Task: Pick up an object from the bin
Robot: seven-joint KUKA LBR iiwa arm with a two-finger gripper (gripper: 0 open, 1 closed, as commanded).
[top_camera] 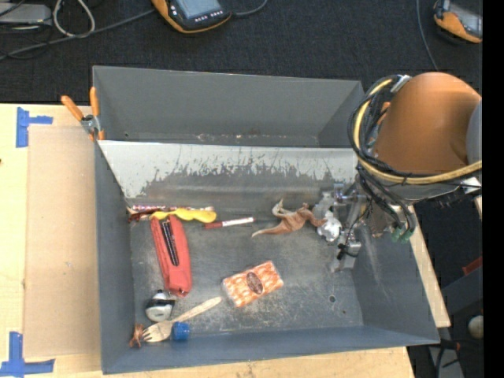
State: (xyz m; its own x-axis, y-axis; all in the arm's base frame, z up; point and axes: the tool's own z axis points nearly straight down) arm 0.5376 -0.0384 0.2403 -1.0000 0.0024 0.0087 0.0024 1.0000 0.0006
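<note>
My gripper [345, 250] hangs low at the right side of the bin, just above the floor. Right beside it on the left lies a small brown toy animal [288, 220] with a long tail, and the gripper's upper part comes close to the toy's head end. An orange patterned packet [252, 283] lies flat on the floor to the lower left of the gripper, well apart from it. A thin red-and-white stick [228, 224] lies left of the toy animal.
A red flat tool [172, 254] lies along the left side, with a yellow piece [185, 213] above it. A wooden fork [177, 320], a blue cap [180, 331] and a small round black-and-white thing [161, 309] sit at the front left. The arm's orange cover looms over the right wall.
</note>
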